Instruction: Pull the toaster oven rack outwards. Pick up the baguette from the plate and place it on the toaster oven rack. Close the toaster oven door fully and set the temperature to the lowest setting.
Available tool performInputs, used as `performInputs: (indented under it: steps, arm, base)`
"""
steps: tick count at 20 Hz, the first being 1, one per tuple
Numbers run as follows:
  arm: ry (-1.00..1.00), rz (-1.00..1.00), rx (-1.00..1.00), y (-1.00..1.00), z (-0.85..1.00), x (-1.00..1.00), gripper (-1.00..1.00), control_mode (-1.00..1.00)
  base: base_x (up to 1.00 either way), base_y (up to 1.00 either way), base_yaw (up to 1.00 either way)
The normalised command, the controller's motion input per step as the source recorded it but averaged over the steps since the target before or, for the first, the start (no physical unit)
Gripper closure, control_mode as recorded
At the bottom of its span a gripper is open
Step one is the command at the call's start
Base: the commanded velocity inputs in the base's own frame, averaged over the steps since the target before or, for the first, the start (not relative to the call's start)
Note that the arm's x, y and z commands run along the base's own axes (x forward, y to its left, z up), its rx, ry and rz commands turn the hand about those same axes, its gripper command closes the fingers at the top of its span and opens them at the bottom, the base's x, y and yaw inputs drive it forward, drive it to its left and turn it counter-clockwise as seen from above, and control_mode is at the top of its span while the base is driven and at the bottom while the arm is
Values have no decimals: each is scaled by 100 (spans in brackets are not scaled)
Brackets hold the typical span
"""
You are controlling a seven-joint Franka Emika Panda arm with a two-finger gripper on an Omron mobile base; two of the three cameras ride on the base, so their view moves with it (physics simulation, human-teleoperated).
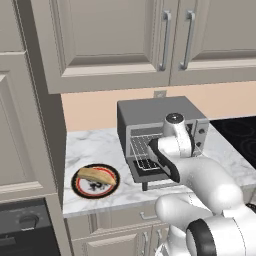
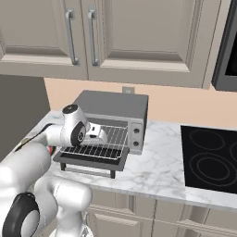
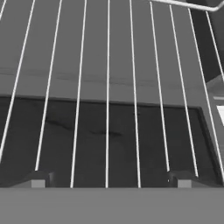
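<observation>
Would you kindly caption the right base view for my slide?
Open gripper over the rack above the toaster oven's lowered door.

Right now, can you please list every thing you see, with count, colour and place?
toaster oven: one, dark grey, on counter against wall
toaster oven door: one, dark grey, folded down open
toaster oven rack: one, silver wire, showing over the open door
plate: one, black with orange-red rim, on counter to the oven's left
baguette: one, tan, on plate
cooktop: one, black, on the oven's other side
upper cabinets: beige, above
counter: white marble
gripper: one, jaws open, over rack
</observation>
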Motion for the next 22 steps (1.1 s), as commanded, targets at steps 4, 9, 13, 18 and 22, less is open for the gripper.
performInputs:
  steps: [4, 9, 13, 18, 22]
  arm:
    - [42, -4, 0, -13, -13, -61, -100, -100]
    - [13, 0, 1, -3, 24, -29, -100, -100]
    - [6, 0, 2, 4, 75, -32, -100, -100]
    - [17, 0, 1, 72, 30, -19, -100, -100]
    - [5, 2, 2, 100, 20, -11, -100, -100]
  base:
    - [0, 0, 0]
    - [0, 0, 0]
    - [0, 0, 0]
    - [0, 0, 0]
    - [0, 0, 0]
